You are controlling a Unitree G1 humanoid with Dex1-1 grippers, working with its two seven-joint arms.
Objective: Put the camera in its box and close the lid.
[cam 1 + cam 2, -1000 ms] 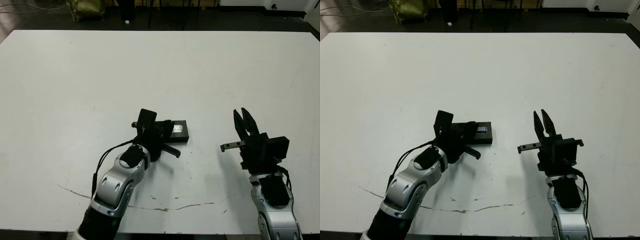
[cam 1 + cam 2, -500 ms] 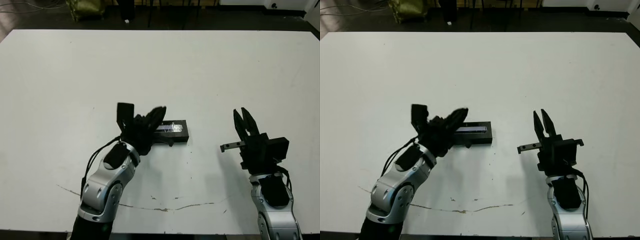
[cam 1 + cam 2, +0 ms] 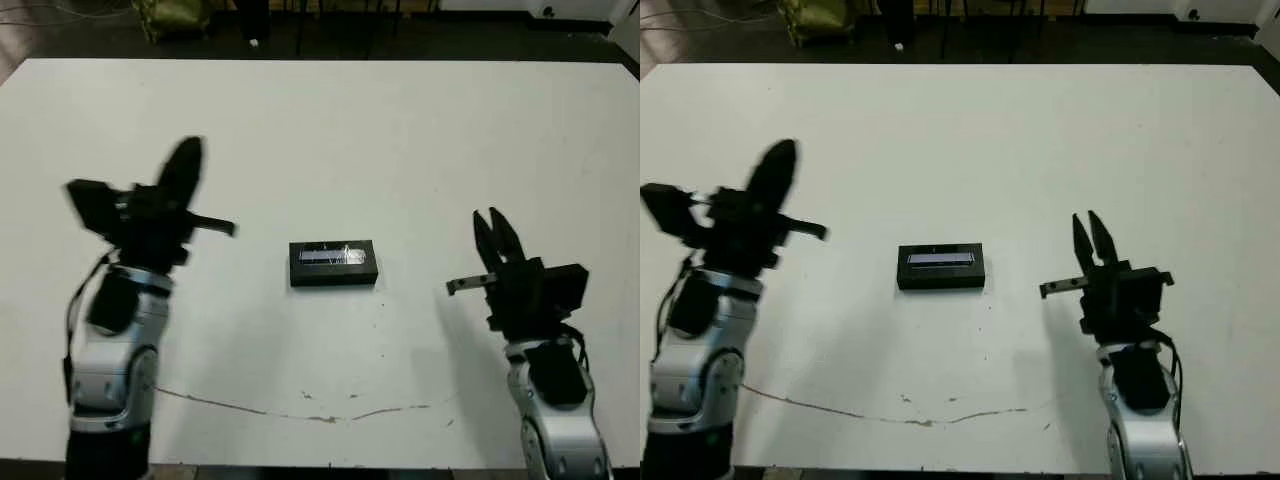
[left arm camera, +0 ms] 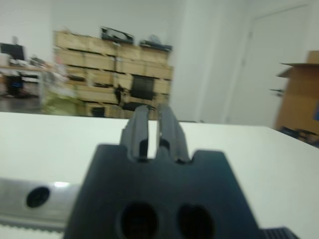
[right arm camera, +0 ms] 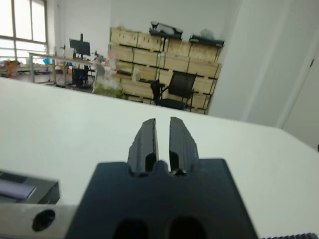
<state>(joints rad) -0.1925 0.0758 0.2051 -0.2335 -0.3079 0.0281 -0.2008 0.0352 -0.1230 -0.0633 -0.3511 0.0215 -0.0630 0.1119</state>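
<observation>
Left gripper [image 3: 185, 170], two black fingers clenched together and empty, raised at the left of the frame, blurred. Right gripper [image 3: 497, 232], black fingers also pressed together with only a thin slit, grasping nothing, lower right. Black rectangular lid with a silvery-grey stripe [image 3: 333, 262] sits closed over the box at frame centre, on the white table [image 3: 400, 140], well apart from both grippers. Camera not visible.

Bright, even overhead light is washing the white table [image 3: 400, 130]; glare is glinting on the black lid's silvery stripe [image 3: 333, 257]; the raised left gripper [image 3: 183, 170] is blurring.
</observation>
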